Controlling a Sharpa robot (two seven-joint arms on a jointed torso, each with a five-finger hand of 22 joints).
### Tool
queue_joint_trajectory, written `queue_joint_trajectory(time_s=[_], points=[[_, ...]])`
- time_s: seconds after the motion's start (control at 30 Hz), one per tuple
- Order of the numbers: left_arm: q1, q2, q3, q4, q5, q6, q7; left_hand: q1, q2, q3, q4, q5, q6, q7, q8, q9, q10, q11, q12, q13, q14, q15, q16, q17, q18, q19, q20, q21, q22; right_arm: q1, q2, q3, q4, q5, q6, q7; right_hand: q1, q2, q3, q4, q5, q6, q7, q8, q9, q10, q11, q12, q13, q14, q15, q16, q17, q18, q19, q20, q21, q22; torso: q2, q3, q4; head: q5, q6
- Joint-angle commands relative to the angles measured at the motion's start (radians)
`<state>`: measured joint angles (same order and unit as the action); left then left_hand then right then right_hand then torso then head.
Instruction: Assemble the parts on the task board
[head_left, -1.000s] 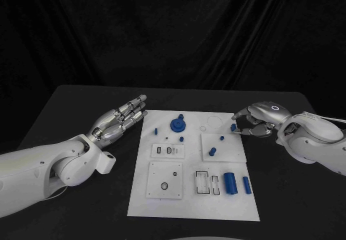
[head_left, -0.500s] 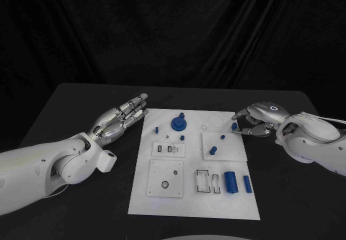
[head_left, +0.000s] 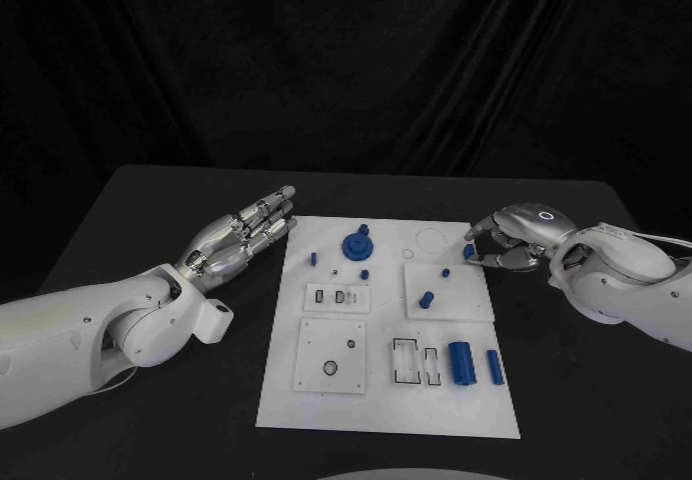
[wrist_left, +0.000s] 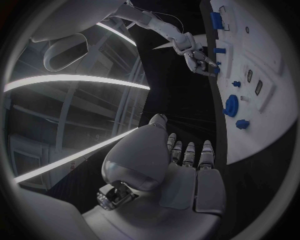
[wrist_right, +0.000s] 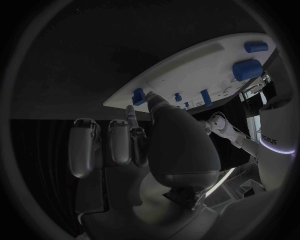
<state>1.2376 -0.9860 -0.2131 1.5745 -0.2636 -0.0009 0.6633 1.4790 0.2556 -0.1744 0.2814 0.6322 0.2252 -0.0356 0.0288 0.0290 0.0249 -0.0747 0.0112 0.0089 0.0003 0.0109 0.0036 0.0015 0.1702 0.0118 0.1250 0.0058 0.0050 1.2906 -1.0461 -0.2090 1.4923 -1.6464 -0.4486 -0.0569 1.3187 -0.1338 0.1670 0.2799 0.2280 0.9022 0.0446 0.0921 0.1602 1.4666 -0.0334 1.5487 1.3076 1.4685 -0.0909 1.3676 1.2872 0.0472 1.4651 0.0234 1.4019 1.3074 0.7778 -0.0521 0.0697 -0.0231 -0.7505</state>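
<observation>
While most of the job is yet to be done, by my reading, my two hands sit at either side of the white board (head_left: 387, 400) on the black counter (head_left: 144, 200). Nearest me, a fat blue cylinder (head_left: 460, 364) and a thin one (head_left: 493, 368) lie loose beside empty slots. Mid-board, a blue peg (head_left: 427, 299) stands on a square plate. Farther off, a blue knob (head_left: 355, 244) sits seated. My left hand (head_left: 240, 241) hovers with spread fingers, holding nothing. At the far right edge, my right hand (head_left: 508, 243) is beside a small blue piece (head_left: 470, 252) that sits on the board.
</observation>
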Motion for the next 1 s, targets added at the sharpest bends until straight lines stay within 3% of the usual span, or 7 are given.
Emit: queue_joint_trajectory(time_s=[0.03,0.3,0.6,1.0], points=[[-0.001,0.001,0.001,0.000,-0.005,0.016,0.008,0.007,-0.001,0.004,0.000,0.006,-0.002,0.008,0.003,0.001,0.002,0.006,-0.003,-0.001,0.000,0.007,-0.004,-0.002,0.009,-0.001,0.009,0.005,0.001,-0.003,0.002,0.001,-0.004,-0.004,-0.012,-0.029,0.013,-0.001,0.006,0.000,-0.004,0.008,0.000,0.004,0.002,0.084,0.010,-0.002,0.196,0.063,0.003,0.003,-0.002,-0.001,0.027,0.001,-0.006,0.171,0.000,0.0000,-0.0006,0.000,0.001],[-0.002,-0.001,0.001,0.000,-0.005,0.018,0.006,0.007,-0.001,0.004,0.000,0.006,-0.002,0.008,0.003,0.001,0.002,0.006,-0.003,-0.001,0.000,0.007,-0.004,-0.002,0.009,-0.001,0.009,0.005,0.001,-0.005,0.006,0.001,-0.011,-0.004,-0.016,-0.028,0.021,0.002,0.005,-0.002,-0.006,0.031,0.001,0.023,0.015,0.083,0.013,-0.002,0.195,0.062,0.006,0.004,-0.004,-0.001,0.027,0.004,-0.009,0.171,0.000,0.0002,0.0003,0.000,-0.001],[-0.002,0.001,0.001,-0.001,-0.005,0.022,0.003,0.008,-0.001,0.006,0.000,0.006,-0.002,0.009,0.003,0.001,0.002,0.007,-0.003,-0.001,0.000,0.007,-0.004,-0.002,0.009,-0.001,0.009,0.005,0.001,-0.005,0.010,0.001,-0.011,-0.004,-0.033,-0.012,0.039,0.015,0.005,-0.013,-0.002,0.070,-0.003,0.075,0.047,0.083,0.012,-0.001,0.194,0.060,0.006,0.003,-0.012,0.000,0.026,0.005,-0.013,0.172,0.000,-0.0001,-0.0003,0.000,-0.004],[-0.002,-0.001,0.001,0.001,-0.005,0.025,0.000,0.008,-0.001,0.006,0.000,0.006,-0.002,0.009,0.003,0.001,0.002,0.007,-0.003,-0.001,0.000,0.007,-0.004,-0.002,0.009,-0.001,0.009,0.005,0.001,-0.006,0.015,0.001,-0.013,-0.004,-0.036,-0.007,0.061,0.034,0.009,-0.037,0.011,0.081,-0.007,0.115,0.073,0.083,0.009,0.000,0.194,0.059,0.005,0.003,-0.018,0.000,0.026,0.005,-0.017,0.173,0.000,-0.0001,0.0000,0.001,-0.005]])
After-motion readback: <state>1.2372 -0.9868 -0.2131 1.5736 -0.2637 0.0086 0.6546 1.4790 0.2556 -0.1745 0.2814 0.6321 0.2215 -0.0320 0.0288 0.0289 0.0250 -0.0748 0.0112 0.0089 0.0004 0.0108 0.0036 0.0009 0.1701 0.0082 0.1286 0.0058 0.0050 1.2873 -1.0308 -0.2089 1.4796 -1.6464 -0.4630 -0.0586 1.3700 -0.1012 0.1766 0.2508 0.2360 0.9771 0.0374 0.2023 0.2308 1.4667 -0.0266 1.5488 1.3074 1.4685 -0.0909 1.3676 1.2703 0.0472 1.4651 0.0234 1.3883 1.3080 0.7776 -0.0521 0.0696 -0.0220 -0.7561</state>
